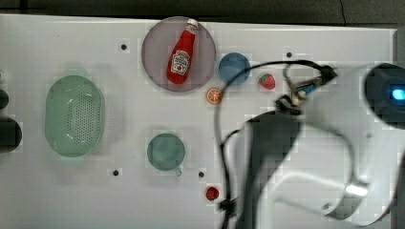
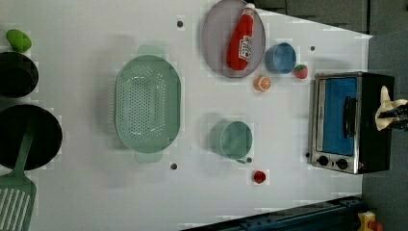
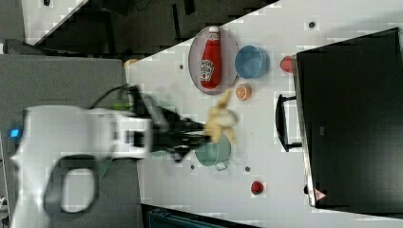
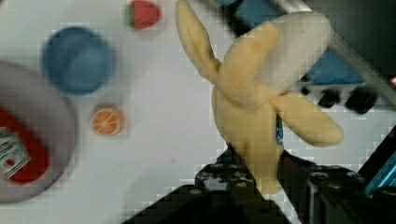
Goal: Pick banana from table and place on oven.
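**Inspector:** White table is noted, with the oven standing at one short end. Is the banana found on it?

**Assessor:** No. It is seen clamped at its lower end between the closed fingers of the gripper and held clear of the table, above the oven's black top in the left view.

**Inspector:** Progress?

**Assessor:** Pick-up is judged complete. Lowering and release onto the oven are judged outstanding.
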